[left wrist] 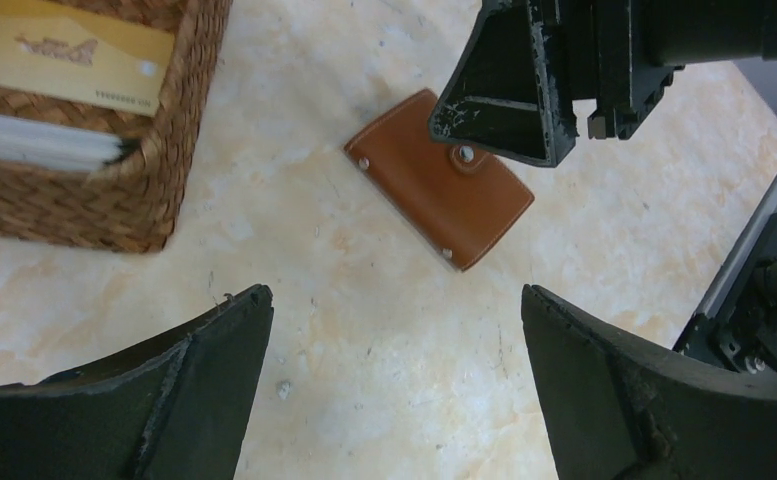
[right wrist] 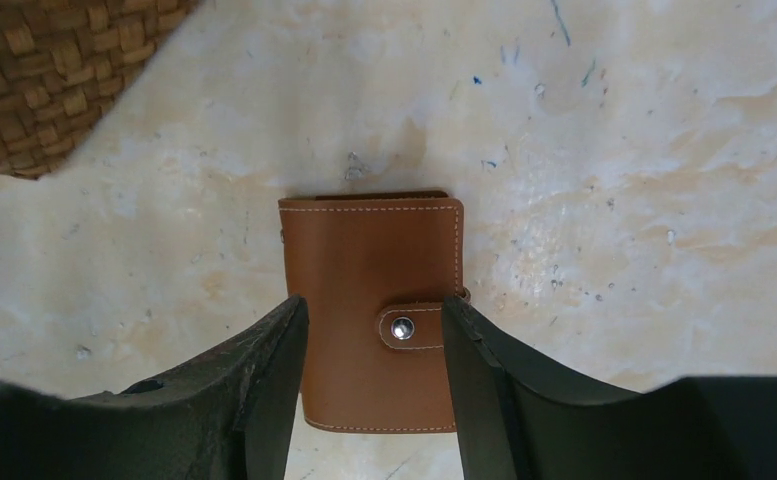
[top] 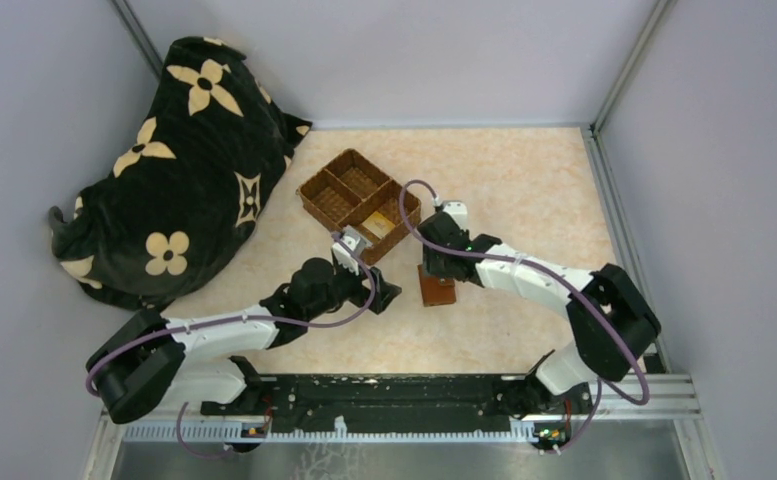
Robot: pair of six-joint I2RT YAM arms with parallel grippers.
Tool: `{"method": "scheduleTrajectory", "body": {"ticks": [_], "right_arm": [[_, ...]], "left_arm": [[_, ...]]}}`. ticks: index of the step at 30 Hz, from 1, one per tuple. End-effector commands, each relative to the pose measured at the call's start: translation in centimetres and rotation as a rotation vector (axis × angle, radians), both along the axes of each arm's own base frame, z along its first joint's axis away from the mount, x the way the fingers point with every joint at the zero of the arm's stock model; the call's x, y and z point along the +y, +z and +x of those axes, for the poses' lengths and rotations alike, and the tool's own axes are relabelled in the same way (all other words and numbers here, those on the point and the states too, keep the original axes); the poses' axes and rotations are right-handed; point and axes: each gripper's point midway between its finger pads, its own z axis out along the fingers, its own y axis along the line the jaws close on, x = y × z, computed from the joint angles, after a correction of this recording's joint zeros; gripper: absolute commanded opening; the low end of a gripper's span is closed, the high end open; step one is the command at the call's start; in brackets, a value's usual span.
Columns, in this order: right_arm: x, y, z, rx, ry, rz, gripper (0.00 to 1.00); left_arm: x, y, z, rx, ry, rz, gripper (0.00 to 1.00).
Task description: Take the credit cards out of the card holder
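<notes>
Leather is my guess for the holder (right wrist: 369, 270): a flat, folded, reddish-brown wallet, light, a little springy at the fold and smooth enough to skid on the pale tabletop (top: 524, 190). It lies shut, its snap tab (right wrist: 404, 327) pressed down, a little right of the tabletop's middle and nearer the near edge than the basket (left wrist: 84, 205), just off the basket's near corner.

Lying this flat, it gives me no purchase from above. I would pinch it across its two long stitched edges, or pin one half down while the other arm lifts the tab.

The cards (left wrist: 64, 50) I can see are already in the basket: a gold one lying face up and a whitish stack (left wrist: 34, 140) beside it in the same compartment. They are thin, stiff and slick, so they are best taken by an edge. I cannot tell whether any remain inside the shut holder.

The right fingers (right wrist: 264, 400) are parted to less than the holder's width and hang above it, both within its long edges. They are not clamping it.

The left fingers (left wrist: 204, 400) are spread wide and hold nothing. They hang above bare tabletop on the left side of the holder, clear of both it and the basket.
</notes>
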Motion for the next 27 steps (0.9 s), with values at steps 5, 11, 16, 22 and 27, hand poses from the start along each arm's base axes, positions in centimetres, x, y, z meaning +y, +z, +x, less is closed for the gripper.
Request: {"method": "scheduleTrajectory", "body": {"ticks": [5, 11, 16, 22, 27], "right_arm": [[1.3, -1.8, -0.1, 0.010, 0.015, -0.067, 0.52], [2.0, -2.8, -1.1, 0.032, 0.049, -0.120, 0.52], [1.5, -3.9, -2.1, 0.058, 0.051, -0.143, 0.51], [0.7, -5.3, -3.5, 0.096, 0.040, -0.148, 0.26], [0.3, -6.5, -4.3, 0.126, 0.032, -0.146, 0.04]], "left_arm": [[1.9, -1.5, -1.8, 0.046, 0.028, 0.003, 0.99], [2.3, -2.3, -1.9, 0.060, 0.039, 0.020, 0.99], [1.7, -2.5, -2.4, 0.078, 0.010, 0.015, 0.99], [1.7, -2.4, -2.7, 0.076, 0.004, 0.015, 0.99], [1.8, -2.1, -2.7, 0.070, 0.006, 0.015, 0.99]]}}
